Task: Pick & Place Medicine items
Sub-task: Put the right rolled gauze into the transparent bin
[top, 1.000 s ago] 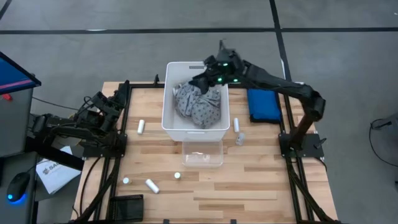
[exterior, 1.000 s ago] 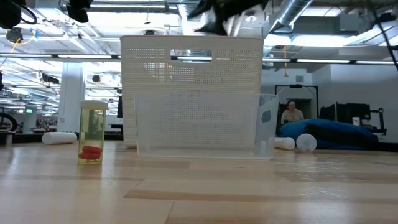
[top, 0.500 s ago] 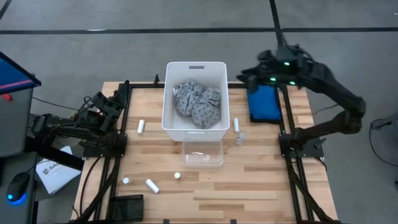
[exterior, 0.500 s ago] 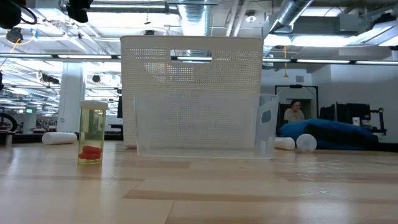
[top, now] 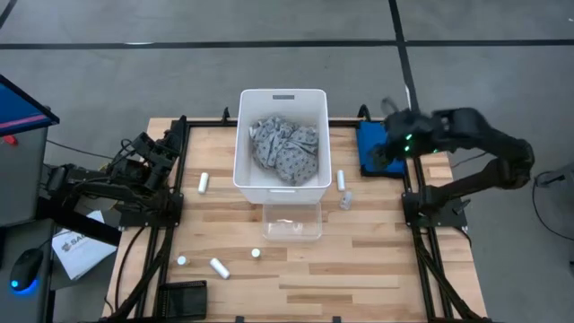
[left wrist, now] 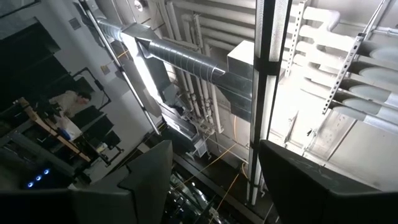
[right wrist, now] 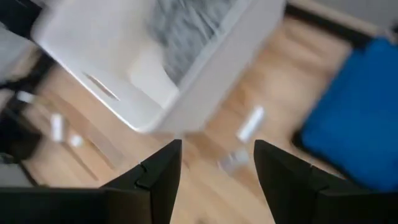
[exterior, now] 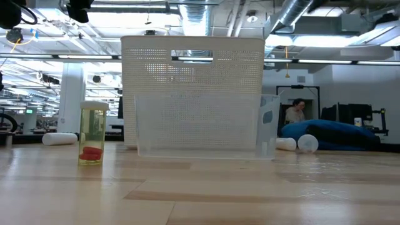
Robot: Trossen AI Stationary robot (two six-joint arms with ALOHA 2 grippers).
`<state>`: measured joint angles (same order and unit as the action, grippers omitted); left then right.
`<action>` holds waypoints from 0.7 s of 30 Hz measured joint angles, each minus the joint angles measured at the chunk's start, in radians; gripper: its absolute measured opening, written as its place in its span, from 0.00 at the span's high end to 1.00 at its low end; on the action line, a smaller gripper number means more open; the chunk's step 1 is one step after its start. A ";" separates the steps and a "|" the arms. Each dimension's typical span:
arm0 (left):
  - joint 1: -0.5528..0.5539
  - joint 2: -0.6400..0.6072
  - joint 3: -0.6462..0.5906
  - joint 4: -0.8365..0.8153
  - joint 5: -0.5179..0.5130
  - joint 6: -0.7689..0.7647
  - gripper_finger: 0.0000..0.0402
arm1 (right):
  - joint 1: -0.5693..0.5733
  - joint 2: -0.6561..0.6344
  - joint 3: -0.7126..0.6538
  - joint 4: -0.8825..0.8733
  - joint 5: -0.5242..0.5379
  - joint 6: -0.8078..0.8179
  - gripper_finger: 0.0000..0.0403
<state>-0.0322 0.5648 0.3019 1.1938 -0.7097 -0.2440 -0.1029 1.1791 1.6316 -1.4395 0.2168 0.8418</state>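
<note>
- White bin: rigid plastic, perforated walls in the low view, set at the back middle of the table; crumpled grey patterned cloth is held inside.
- Clear plastic box: small, square, placed just in front of the bin.
- Medicine items, all on the table and none held: a short white cylinder left of the bin; a cylinder and a small clear-looking bottle right of the bin; a tiny round bottle, another cylinder and a round bottle toward the front left.
- Blue pouch: padded, rectangular, lying at the right edge of the table.
- Clear vial with a red thing at its bottom is seen upright in the low view.
- Table: pale wood planks, black frame rails on both sides; grey floor around it.
- Right gripper: held above the blue pouch, fingers spread apart, nothing held.
- Left gripper: parked at the table's left edge, pointed at ceiling ducts, fingers apart, empty.
- A person is seen far back in the room.
</note>
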 joint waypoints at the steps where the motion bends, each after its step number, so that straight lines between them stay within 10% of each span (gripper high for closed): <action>1: 0.000 0.000 0.000 0.000 0.000 -0.001 0.42 | 0.022 0.006 -0.020 -0.013 0.012 0.042 0.51; 12: 0.000 0.000 0.000 0.000 0.000 -0.025 0.42 | 0.228 -0.046 -0.398 -0.058 -0.009 0.363 0.51; 21: 0.000 0.000 0.000 -0.001 0.000 -0.026 0.42 | 0.314 -0.171 -0.712 0.352 0.054 0.650 0.51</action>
<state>-0.0322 0.5648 0.3019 1.1929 -0.7097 -0.2699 0.2111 1.0076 0.9198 -1.0879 0.2705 1.4915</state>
